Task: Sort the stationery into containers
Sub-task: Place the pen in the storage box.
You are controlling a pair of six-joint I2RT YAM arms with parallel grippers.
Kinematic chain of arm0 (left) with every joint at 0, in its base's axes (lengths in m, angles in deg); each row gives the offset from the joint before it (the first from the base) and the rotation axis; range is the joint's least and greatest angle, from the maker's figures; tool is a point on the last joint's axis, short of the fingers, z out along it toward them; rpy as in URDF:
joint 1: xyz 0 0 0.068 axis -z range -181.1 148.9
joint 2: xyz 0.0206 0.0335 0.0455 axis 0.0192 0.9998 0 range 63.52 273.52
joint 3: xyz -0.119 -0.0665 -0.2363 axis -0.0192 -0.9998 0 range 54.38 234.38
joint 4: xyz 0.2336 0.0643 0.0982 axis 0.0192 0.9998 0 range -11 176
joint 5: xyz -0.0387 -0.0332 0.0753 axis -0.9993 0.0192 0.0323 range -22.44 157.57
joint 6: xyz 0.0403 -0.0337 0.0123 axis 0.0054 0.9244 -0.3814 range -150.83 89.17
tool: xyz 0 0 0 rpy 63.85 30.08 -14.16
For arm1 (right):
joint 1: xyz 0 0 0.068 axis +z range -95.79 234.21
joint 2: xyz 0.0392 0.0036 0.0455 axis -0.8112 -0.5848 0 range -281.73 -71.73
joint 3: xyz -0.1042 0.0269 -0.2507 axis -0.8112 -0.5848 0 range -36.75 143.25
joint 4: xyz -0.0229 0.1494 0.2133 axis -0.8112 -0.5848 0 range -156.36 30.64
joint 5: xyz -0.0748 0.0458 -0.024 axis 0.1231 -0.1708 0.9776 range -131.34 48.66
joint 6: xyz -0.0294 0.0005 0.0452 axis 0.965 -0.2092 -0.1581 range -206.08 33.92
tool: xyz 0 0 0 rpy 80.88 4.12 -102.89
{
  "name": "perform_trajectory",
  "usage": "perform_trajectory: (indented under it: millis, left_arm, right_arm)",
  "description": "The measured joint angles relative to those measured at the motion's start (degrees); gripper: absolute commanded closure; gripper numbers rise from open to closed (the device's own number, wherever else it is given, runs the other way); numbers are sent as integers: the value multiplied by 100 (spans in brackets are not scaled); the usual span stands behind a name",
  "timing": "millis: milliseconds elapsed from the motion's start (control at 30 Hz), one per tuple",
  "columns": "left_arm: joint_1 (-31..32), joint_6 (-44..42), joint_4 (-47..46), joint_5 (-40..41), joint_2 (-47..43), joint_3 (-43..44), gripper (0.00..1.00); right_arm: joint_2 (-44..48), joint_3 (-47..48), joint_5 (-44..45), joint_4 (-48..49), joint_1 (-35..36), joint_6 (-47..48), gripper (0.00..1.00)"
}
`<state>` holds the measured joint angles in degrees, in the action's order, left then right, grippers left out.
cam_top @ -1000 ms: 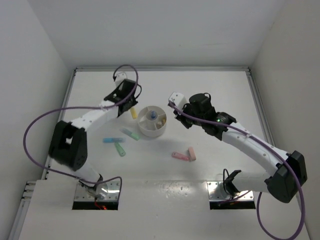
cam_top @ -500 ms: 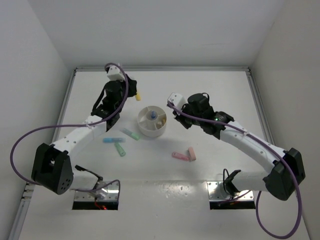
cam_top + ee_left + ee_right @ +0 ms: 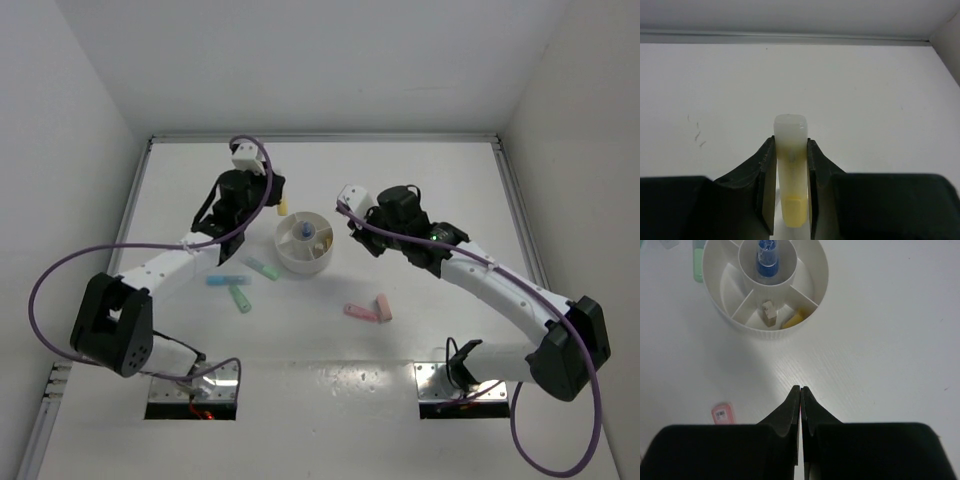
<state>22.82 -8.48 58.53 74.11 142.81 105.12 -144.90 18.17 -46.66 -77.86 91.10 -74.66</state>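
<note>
My left gripper (image 3: 790,145) is shut on a yellow bar (image 3: 791,170) with a clear cap, held above the table just left of the round white divided dish (image 3: 304,242); the bar also shows in the top view (image 3: 282,207). The dish (image 3: 810,305) holds a blue piece (image 3: 767,257) in its centre cup, a beige block (image 3: 769,311) and a yellow piece (image 3: 794,319) in its wedges. My right gripper (image 3: 800,390) is shut and empty, right of the dish. On the table lie a blue bar (image 3: 224,280), two green bars (image 3: 263,268) (image 3: 240,298) and two pink pieces (image 3: 361,313) (image 3: 383,307).
White walls enclose the table on the left, back and right. A raised rim (image 3: 790,37) runs along the back edge. A pink piece (image 3: 722,413) lies left of my right fingers.
My left gripper, holding the yellow bar, has risen and shifted slightly right and toward the back. The right arm has barely moved.
</note>
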Motion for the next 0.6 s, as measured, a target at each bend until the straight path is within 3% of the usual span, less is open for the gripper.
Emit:
perform_trajectory:
  millis: [600]
  left_arm:
    - [197,-24,-76,17,527,-210,100]
  right_arm:
    - [0,0,-28,0,-7,0,100]
